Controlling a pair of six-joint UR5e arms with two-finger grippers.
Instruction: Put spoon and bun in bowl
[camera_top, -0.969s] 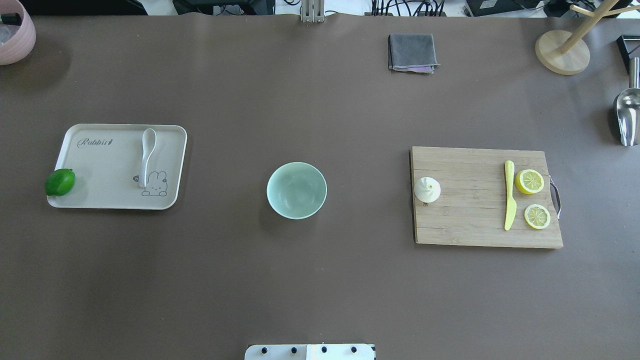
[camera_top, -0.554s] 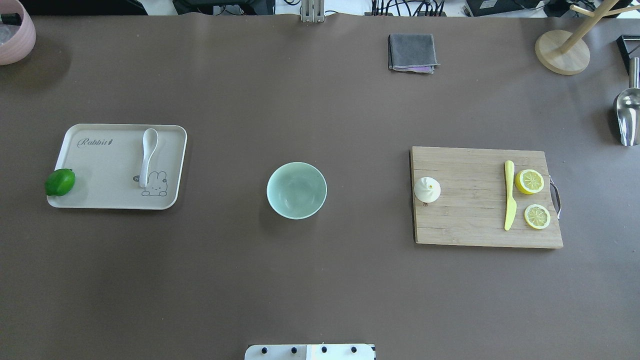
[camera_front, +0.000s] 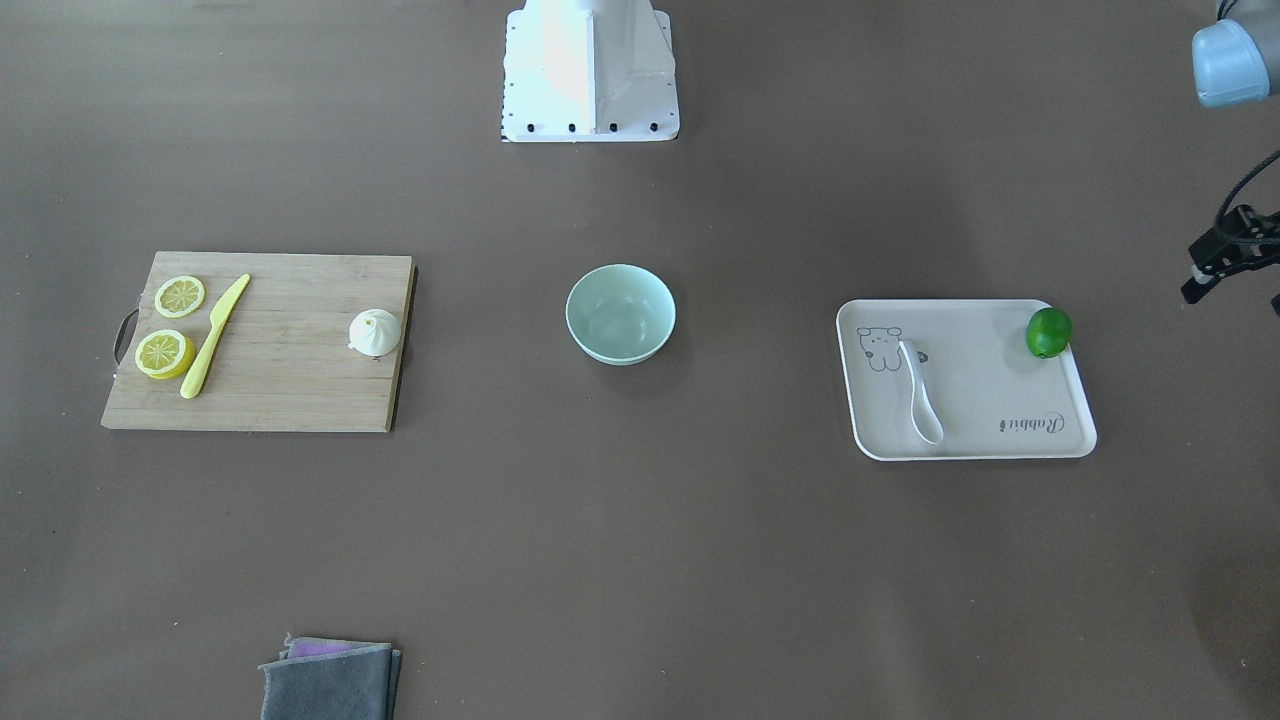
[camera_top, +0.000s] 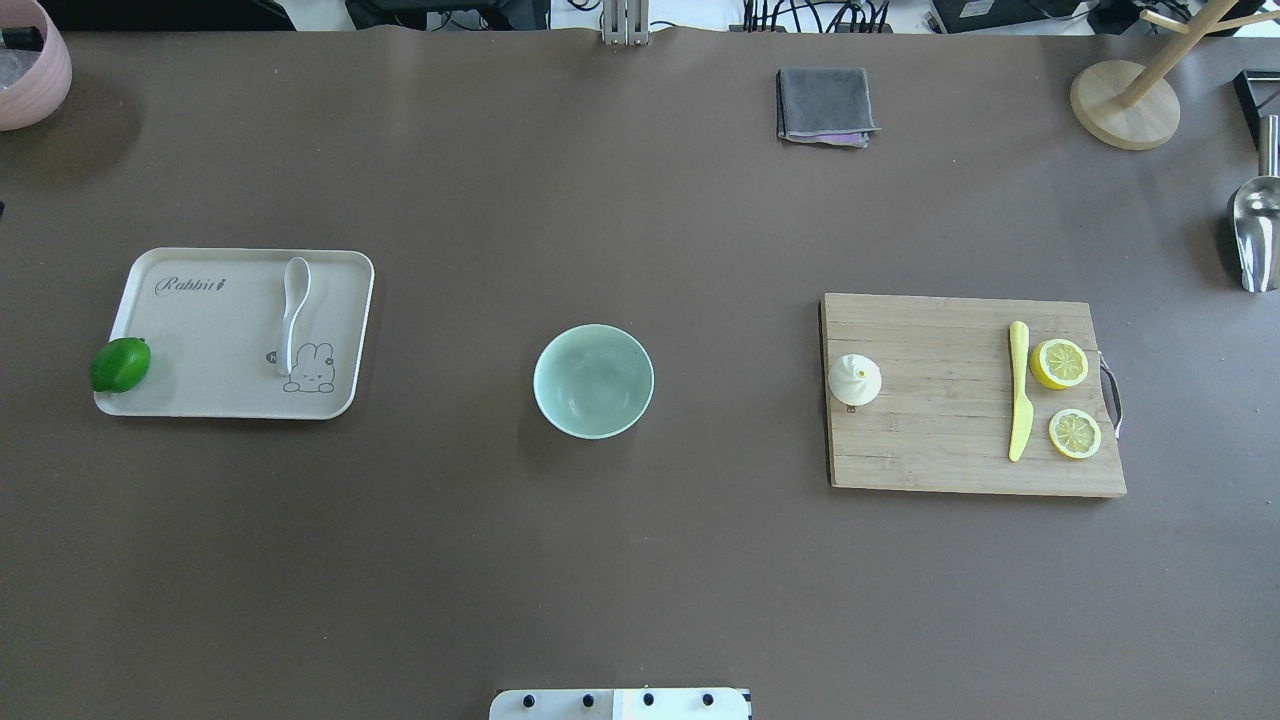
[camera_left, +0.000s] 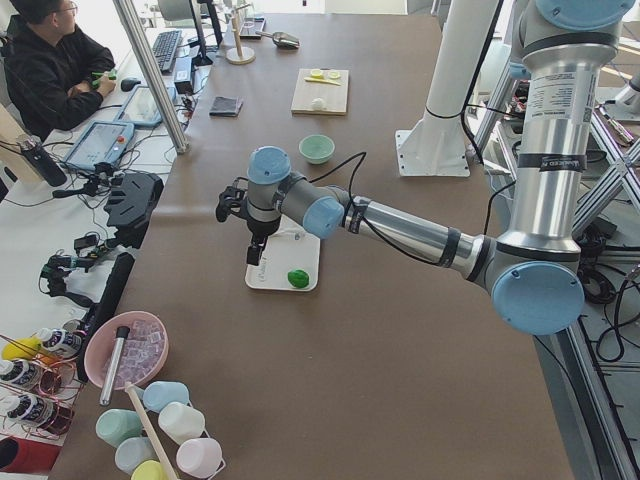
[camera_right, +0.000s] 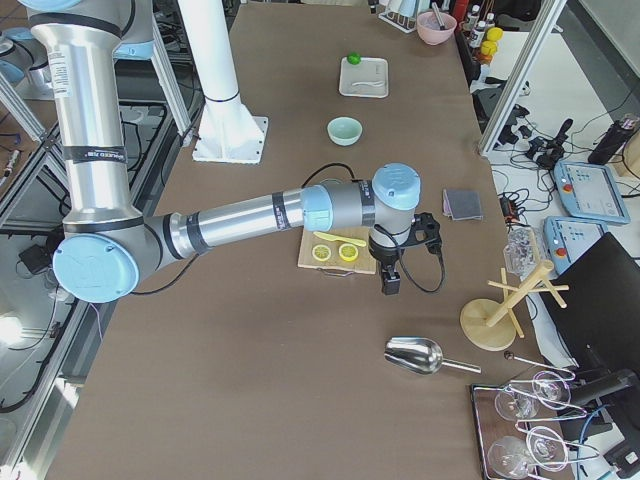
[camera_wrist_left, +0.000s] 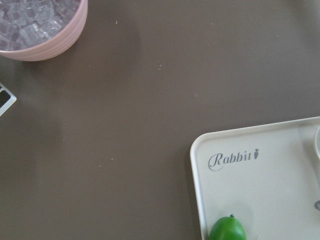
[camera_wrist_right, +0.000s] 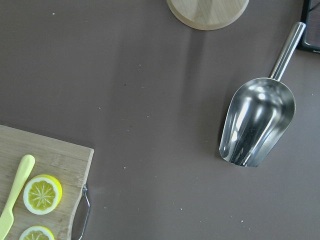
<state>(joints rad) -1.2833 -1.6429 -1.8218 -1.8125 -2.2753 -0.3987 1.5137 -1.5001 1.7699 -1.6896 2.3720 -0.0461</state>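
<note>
Worktop (camera_top: 640, 560): matte brown sheet running the full length of the bench; white robot base at the near edge in the overhead view.
Bowl (camera_top: 593, 381): mint green, upright at mid-worktop, nothing inside.
Spoon (camera_top: 295, 310): lies on the beige tray (camera_top: 200, 395), scoop toward the far side, well left of the bowl.
Lime (camera_top: 120, 364): on the tray's near left corner.
Bun (camera_top: 854, 380): on the left edge of the wooden cutting board (camera_top: 930, 455), well right of the bowl.
Board, other items: yellow knife (camera_top: 1019, 390) and two lemon halves (camera_top: 1059, 363) near the handle end.
Left pincer (camera_left: 254, 255): hangs above the worktop just beyond the tray's lime end; spread wide open.
Right pincer (camera_right: 389, 283): above the worktop between the board and the steel scoop (camera_wrist_right: 257, 122); wide open.
Far edge: folded grey cloth (camera_top: 824, 104), wooden stand (camera_top: 1125, 105), pink bowl of ice cubes (camera_wrist_left: 40, 25).
Room: aluminium framing; a seated operator (camera_left: 55, 70) at a side desk.
</note>
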